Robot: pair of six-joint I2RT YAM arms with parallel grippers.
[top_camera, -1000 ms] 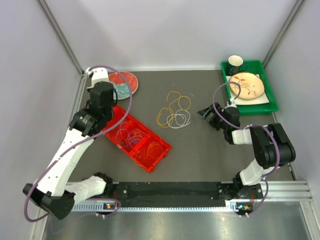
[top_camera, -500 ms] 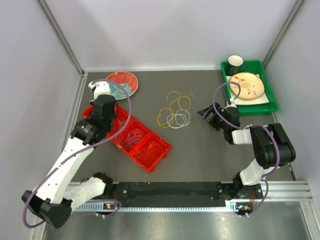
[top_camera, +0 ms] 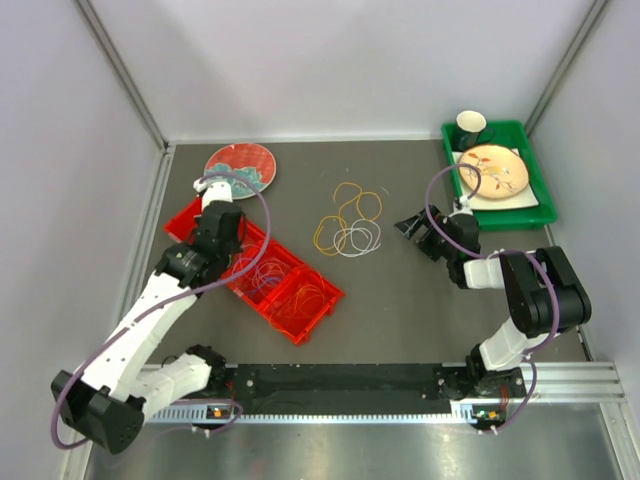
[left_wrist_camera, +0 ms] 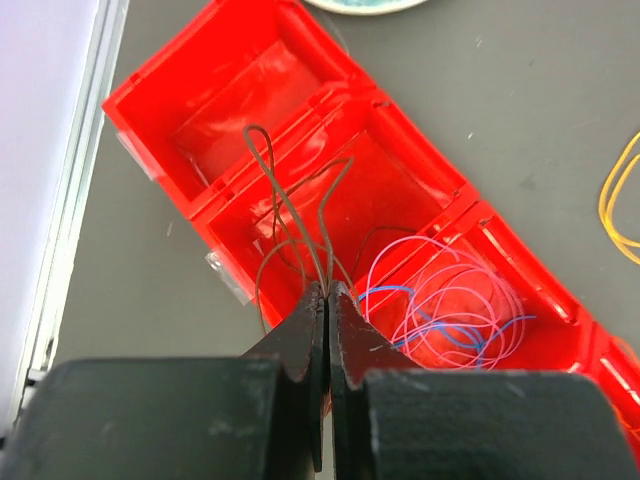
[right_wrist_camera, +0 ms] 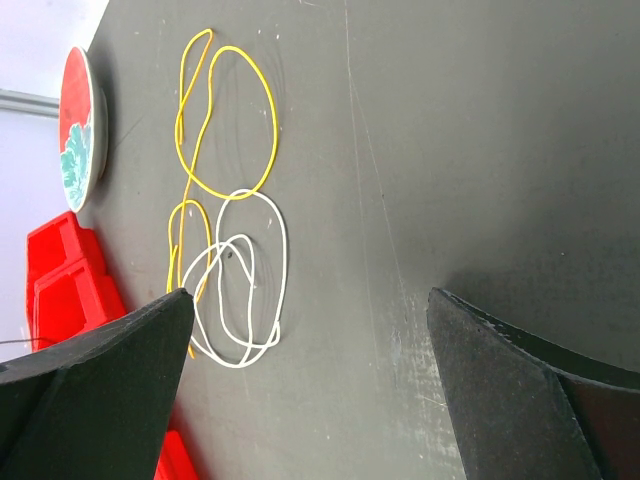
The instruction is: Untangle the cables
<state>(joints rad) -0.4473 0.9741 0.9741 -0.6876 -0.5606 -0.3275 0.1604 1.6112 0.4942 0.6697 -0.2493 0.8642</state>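
Yellow cables (top_camera: 350, 205) and a white cable (top_camera: 357, 239) lie tangled mid-table; the right wrist view shows the yellow cables (right_wrist_camera: 225, 120) and white cable (right_wrist_camera: 235, 280) too. A red divided tray (top_camera: 185, 222) holds pink and blue cables (left_wrist_camera: 450, 310) in one compartment and orange ones (top_camera: 310, 295) in the nearest. My left gripper (left_wrist_camera: 327, 292) is shut on a thin dark cable (left_wrist_camera: 285, 205), whose loops hang over the tray's (left_wrist_camera: 150, 100) second compartment. To the right of the pile, my right gripper (top_camera: 412, 228) stands open and holds nothing, its jaws (right_wrist_camera: 308, 295) wide apart.
A red patterned plate (top_camera: 240, 168) lies at the back left, just beyond the tray. A green bin (top_camera: 540, 205) at the back right holds an orange plate (top_camera: 492, 170) and a cup (top_camera: 471, 124). Walls close in on three sides.
My left arm has swung from over the red plate toward me and to the right, bringing the dark cable above the tray. The plate now shows almost whole. The right arm has not moved.
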